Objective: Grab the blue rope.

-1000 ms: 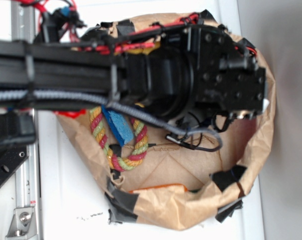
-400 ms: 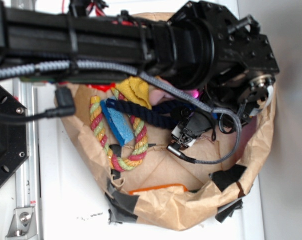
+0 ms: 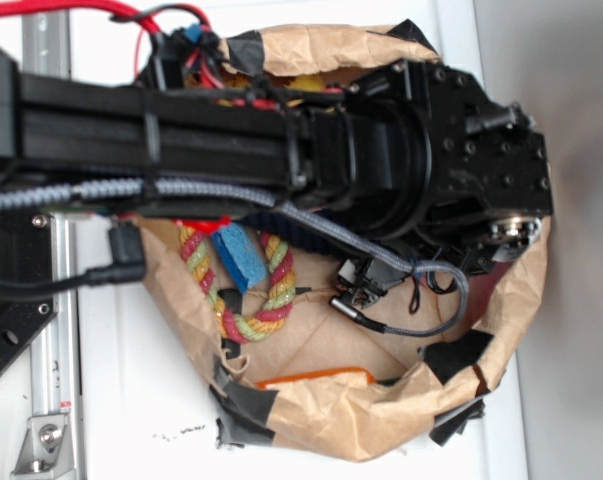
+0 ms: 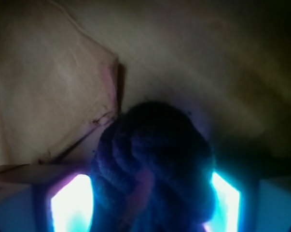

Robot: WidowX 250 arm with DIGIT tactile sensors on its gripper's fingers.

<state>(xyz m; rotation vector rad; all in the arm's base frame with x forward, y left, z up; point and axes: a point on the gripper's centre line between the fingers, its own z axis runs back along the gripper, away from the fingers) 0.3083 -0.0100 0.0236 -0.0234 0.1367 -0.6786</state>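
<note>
Reading the wrist view, I see the blue rope [image 4: 152, 166] bunched between the two glowing fingers [image 4: 70, 203], gripper [image 4: 147, 205] closed on it. Landmark: paper bag [image 3: 351, 415]; rope sits inside it, under the arm [image 3: 231, 150] in the exterior view.

blue rope [image 4: 152, 164] navy | rope ring [image 3: 243, 300] pink-yellow-green striped | sponge [image 3: 241, 256] blue

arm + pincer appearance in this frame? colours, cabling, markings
The arm is matte black, boxy links ending in a round wrist housing studded with screws. A grey braided cable runs along it and loops near the wrist; red wires show at the base. No markings legible. In the wrist view the pincer pads glow overexposed cyan-white.
</note>
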